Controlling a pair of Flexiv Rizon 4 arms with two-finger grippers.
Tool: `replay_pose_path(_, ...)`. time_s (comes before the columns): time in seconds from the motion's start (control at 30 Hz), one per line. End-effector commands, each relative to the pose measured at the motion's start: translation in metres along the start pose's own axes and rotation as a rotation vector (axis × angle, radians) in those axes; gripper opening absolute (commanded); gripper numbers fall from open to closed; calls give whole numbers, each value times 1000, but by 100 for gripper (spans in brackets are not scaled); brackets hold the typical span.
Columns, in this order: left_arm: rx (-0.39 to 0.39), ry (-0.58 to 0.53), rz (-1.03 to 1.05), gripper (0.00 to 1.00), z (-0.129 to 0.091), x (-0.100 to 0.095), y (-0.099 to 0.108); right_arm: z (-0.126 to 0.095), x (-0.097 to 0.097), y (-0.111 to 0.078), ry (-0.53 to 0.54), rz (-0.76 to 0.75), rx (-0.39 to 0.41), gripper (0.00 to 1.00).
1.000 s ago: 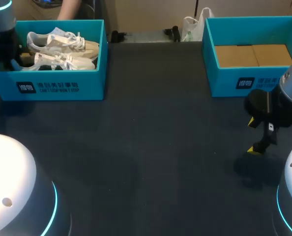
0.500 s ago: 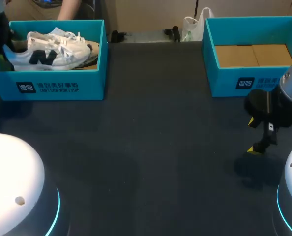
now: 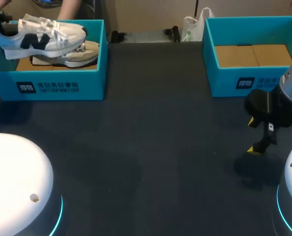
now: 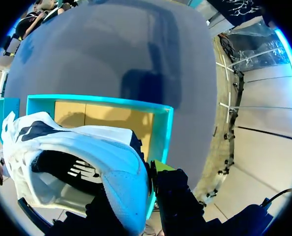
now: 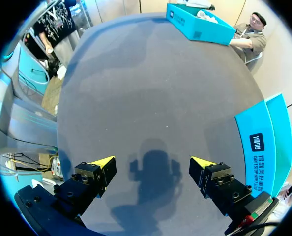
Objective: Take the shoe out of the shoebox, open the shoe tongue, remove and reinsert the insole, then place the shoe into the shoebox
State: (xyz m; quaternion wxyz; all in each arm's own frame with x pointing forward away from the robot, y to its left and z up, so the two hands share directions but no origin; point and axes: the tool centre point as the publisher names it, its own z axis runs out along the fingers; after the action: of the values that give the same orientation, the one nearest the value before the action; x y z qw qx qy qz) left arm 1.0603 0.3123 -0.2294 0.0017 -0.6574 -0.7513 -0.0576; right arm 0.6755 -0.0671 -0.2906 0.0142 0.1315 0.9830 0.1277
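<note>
A white shoe (image 3: 43,35) with a dark side logo hangs above the left teal shoebox (image 3: 62,86), toe pointing right. My left gripper (image 4: 141,189) is shut on its heel, with the dark fingers on either side of it. In the left wrist view the shoe (image 4: 82,157) fills the space ahead of the fingers, over the box's cardboard floor (image 4: 106,118). A second, beige-soled shoe (image 3: 72,55) lies inside that box. My right gripper (image 3: 258,135) hovers open low over the table at the right, with nothing between its yellow tips (image 5: 104,162).
A second teal shoebox (image 3: 234,73) with a bare cardboard floor stands at the back right, just beyond my right gripper. Dark tabletop (image 3: 151,147) stretches between the two boxes. In the right wrist view that box's wall (image 5: 261,137) is beside the gripper.
My left gripper has lifted the white shoe up out of the left box, tipping it upright. The other shoe stayed inside. The right arm has not moved.
</note>
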Motion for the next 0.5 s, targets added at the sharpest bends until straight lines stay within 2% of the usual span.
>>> replay_pose_path(0.03,4,6,2,0,-28,1,-2,1,1,1,-2,1,3,100)
replay_pose_path(0.17,-8,36,-24,0,-44,-3,-10,1,1,1,-2,1,3,100)
replay_pose_path(0.5,-51,43,-34,0,-96,-30,-69,1,1,1,-2,1,3,100)
